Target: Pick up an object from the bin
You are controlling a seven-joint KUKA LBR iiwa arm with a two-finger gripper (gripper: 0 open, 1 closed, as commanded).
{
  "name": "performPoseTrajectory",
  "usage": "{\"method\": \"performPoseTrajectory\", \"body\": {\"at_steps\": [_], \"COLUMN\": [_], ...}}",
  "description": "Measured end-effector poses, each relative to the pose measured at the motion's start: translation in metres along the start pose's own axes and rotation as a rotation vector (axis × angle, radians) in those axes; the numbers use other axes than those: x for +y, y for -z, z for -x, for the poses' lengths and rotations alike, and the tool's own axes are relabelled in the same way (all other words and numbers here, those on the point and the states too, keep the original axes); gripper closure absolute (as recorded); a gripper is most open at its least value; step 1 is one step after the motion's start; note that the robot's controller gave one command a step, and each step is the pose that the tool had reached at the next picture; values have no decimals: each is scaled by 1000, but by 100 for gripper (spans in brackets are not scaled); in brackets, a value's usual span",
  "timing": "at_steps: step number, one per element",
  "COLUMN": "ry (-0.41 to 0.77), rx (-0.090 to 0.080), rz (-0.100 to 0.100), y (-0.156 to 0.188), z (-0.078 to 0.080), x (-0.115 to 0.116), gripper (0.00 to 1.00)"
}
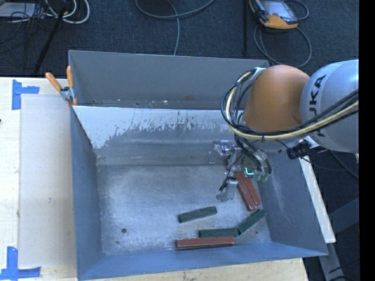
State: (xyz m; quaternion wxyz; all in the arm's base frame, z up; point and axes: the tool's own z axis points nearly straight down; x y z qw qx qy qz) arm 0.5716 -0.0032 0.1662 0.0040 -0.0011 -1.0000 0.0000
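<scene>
Hanging low over the right side of the grey bin (117, 157), the gripper (233, 181) meets the upper end of a slanted reddish-brown bar (249, 194); whether the claw is released or clenched cannot be told; a dark green bar (197, 214) lies nearby on the floor; a flat green bar (218, 233), a tilted green bar (252, 221) and a second reddish-brown bar (205, 243) lie by the front wall.

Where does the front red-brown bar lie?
In the camera view, the red-brown bar lies by the bin's front wall, right of centre, beside a dark green bar.
</scene>
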Motion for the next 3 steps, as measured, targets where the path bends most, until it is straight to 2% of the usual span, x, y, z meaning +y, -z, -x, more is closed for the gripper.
{"method": "performPoseTrajectory", "body": {"at_steps": [1,2,3], "ry": [123,122,77], "rx": [-2,-7,-16], "rz": [0,0,-2], "y": [-101,-97,44], "z": [-33,-31,-37], "x": [17,17,-14], "gripper": [0,100,100]}}
